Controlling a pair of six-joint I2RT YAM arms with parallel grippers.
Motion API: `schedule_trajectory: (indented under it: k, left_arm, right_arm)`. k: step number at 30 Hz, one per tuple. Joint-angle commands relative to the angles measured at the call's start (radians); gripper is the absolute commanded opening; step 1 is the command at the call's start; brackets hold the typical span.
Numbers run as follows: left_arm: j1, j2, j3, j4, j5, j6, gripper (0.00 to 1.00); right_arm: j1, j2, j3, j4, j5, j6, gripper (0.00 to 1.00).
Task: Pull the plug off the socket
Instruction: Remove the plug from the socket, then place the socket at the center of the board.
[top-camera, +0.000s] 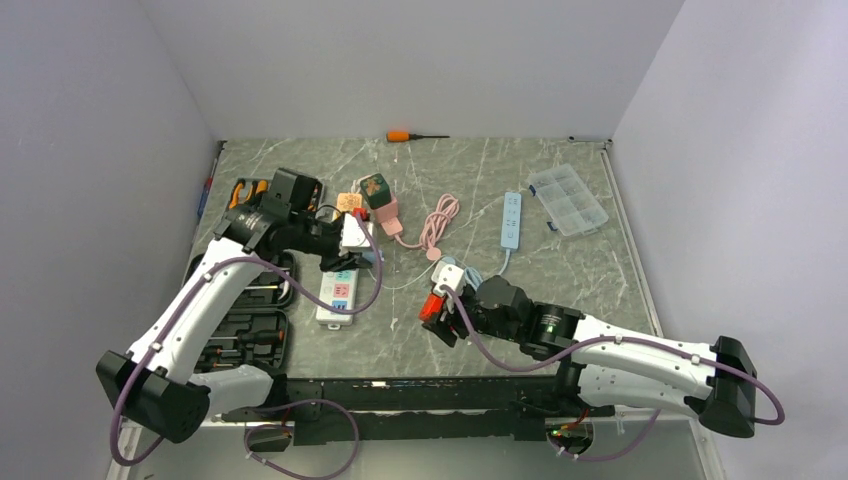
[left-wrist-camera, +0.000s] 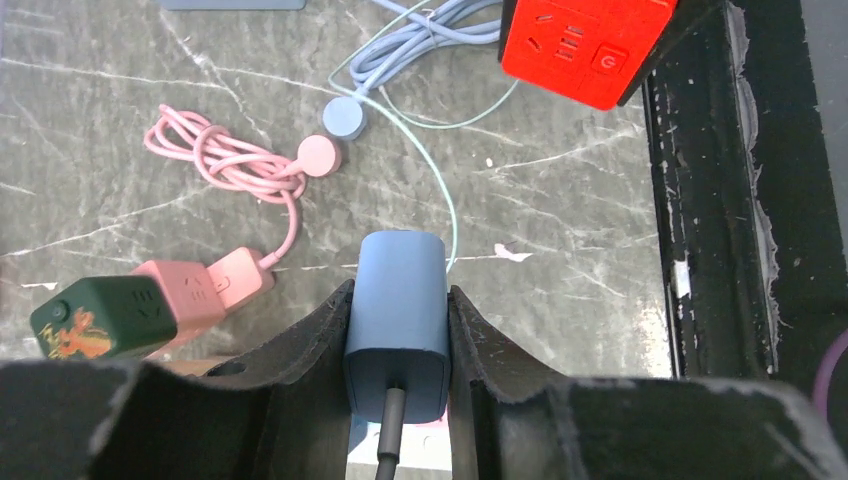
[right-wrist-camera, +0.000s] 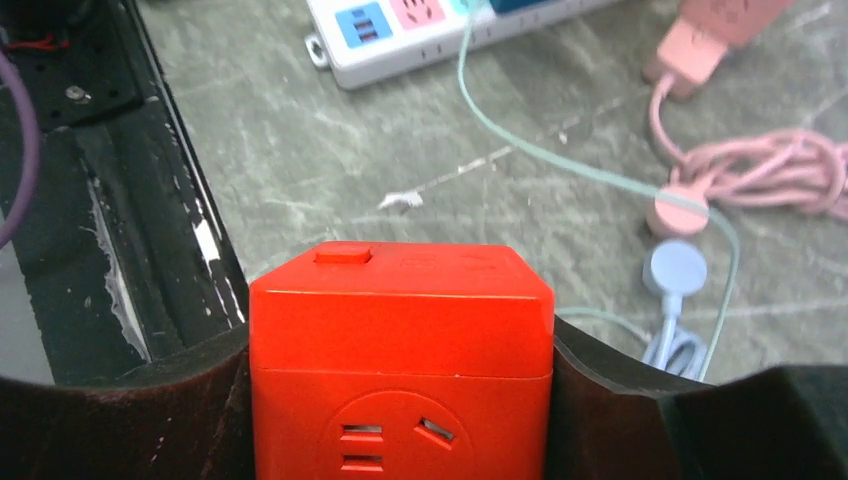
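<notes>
The left gripper (left-wrist-camera: 400, 295) has its two dark fingers pressed against the flanks of a blue plug (left-wrist-camera: 398, 325), which stands upright between them with a dark lead coming out of its near end. Directly beneath it a sliver of the white power strip (top-camera: 337, 291) shows, but the plug is held well clear of it. A thin pale green cord (left-wrist-camera: 440, 190) curves away from the plug across the marbled table (top-camera: 560, 280). The right gripper (right-wrist-camera: 400, 340) is clamped on a red cube socket (right-wrist-camera: 400, 300), one finger on each side, holding it well above the table near the front rail. Behind the left gripper and slightly to its right lie a pink cube socket (left-wrist-camera: 200, 290) touching a dark green cube socket (left-wrist-camera: 95, 320), with a coiled pink cable (left-wrist-camera: 220, 160) trailing from the pink one. Farther back are a light-blue power strip (top-camera: 512, 220), a clear compartment box (top-camera: 567, 199) and an orange-handled screwdriver (top-camera: 405, 135); an open black tool case (top-camera: 245, 335) sits at the table's left.
</notes>
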Motion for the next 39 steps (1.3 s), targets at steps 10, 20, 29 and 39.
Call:
schedule_trajectory:
  k: [10,20,29,39]
  left_arm:
    - [-0.020,0.000,0.174,-0.082,0.085,0.032,0.00]
    - [-0.093,-0.020,0.261,-0.044,0.074,-0.058,0.00]
    - [-0.166,-0.036,0.282,-0.002,0.075,-0.124,0.00]
    - [-0.177,-0.045,0.261,0.017,0.081,-0.148,0.00]
  right_arm:
    - [-0.518,0.099,0.180,-0.490,0.402,0.788,0.00]
    - [-0.820,0.209,0.067,-0.538,0.287,1.007,0.06]
    - [-0.837,0.346,-0.030,-0.472,0.295,1.064,0.66]
    - [-0.802,0.165,0.067,-0.541,0.329,0.947,0.94]
